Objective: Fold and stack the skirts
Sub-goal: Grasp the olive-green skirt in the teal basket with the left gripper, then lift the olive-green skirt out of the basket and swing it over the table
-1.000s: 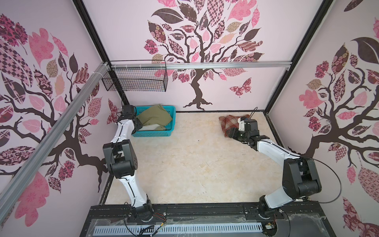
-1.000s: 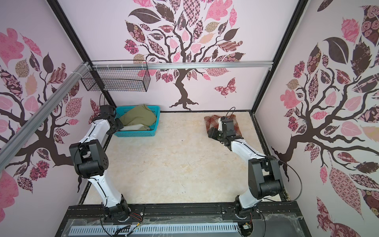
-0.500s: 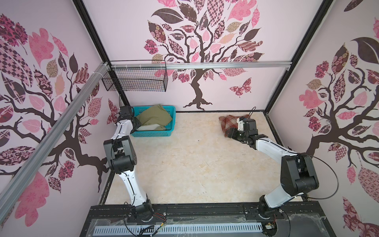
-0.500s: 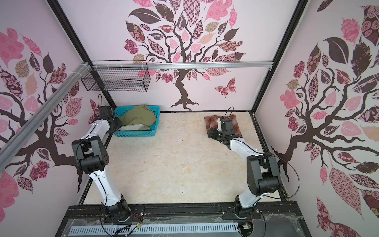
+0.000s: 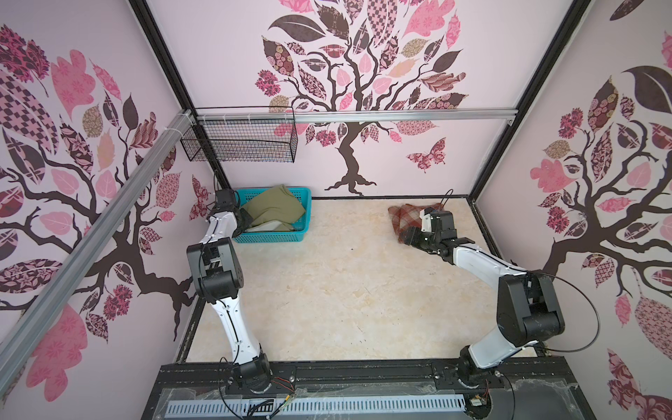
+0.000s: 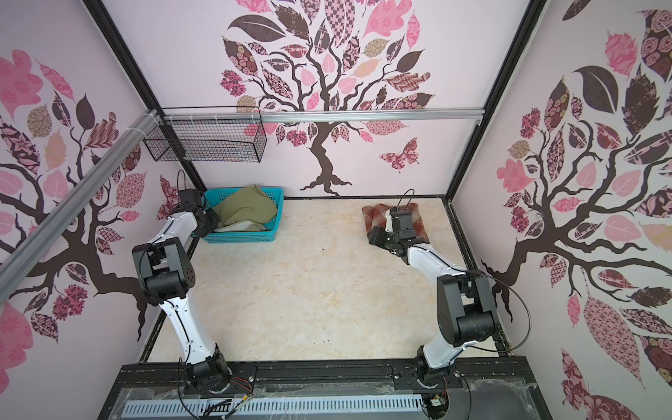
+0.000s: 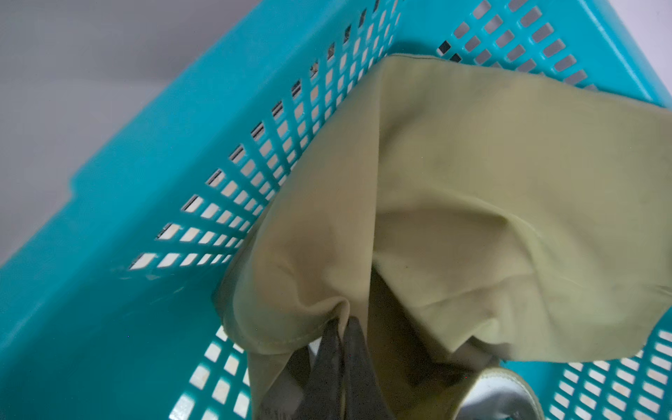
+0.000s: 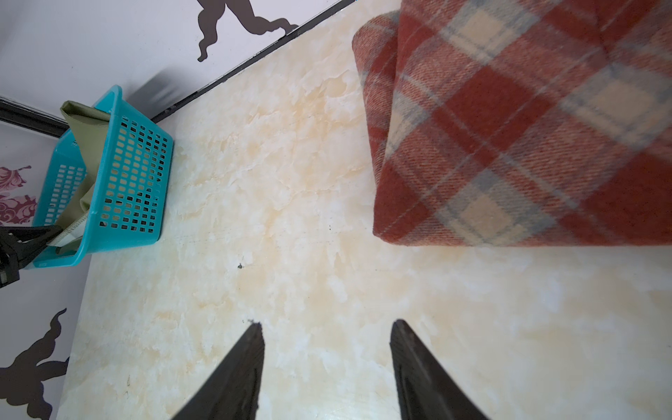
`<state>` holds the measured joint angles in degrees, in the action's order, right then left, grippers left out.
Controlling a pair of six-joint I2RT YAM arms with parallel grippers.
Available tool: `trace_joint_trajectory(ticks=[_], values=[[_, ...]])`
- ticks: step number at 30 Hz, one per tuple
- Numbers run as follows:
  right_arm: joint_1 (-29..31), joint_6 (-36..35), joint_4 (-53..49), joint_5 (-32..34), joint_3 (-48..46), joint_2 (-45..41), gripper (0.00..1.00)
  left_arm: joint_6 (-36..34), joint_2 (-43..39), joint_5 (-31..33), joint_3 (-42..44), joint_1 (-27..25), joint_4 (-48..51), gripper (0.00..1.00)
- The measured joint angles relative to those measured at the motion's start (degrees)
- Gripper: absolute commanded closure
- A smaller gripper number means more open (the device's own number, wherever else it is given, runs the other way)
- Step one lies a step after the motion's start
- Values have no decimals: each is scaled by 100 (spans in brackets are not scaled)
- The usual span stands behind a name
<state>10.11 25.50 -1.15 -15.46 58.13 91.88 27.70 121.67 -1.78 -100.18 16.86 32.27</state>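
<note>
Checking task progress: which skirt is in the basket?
The olive skirt, bunched in the basket with the left end effector shut on its hem. The plaid skirt lies folded on the table.

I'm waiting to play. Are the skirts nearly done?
About halfway. Done: plaid skirt lies folded on the table, right gripper open near it. In hand: left gripper shut on the green skirt in the basket. Left: folding it, stacking both.
</note>
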Motion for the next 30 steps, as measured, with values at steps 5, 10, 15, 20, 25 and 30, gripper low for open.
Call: trace_joint_trajectory(ticks=[5, 10, 15, 20, 25, 30], values=[[7, 2, -20, 26, 0, -22, 42, 142, -511, -404, 92, -22, -131, 100], [37, 4, -31, 28, 0, -120, 42, 203, -1574, -695, 90, -188, -267, 100], [70, 22, -103, 26, -2, -461, 42, 179, -2533, -909, 87, -553, -256, 100], [76, 52, -103, 28, -98, -1067, 41, 166, -3279, -1185, 87, -787, -214, 100], [116, 160, -44, 33, -343, -1574, 41, 186, -3963, -1510, 83, -780, -236, 100], [142, 271, -24, 44, -601, -1864, 42, 199, -4385, -1941, -98, -780, -352, 100]])
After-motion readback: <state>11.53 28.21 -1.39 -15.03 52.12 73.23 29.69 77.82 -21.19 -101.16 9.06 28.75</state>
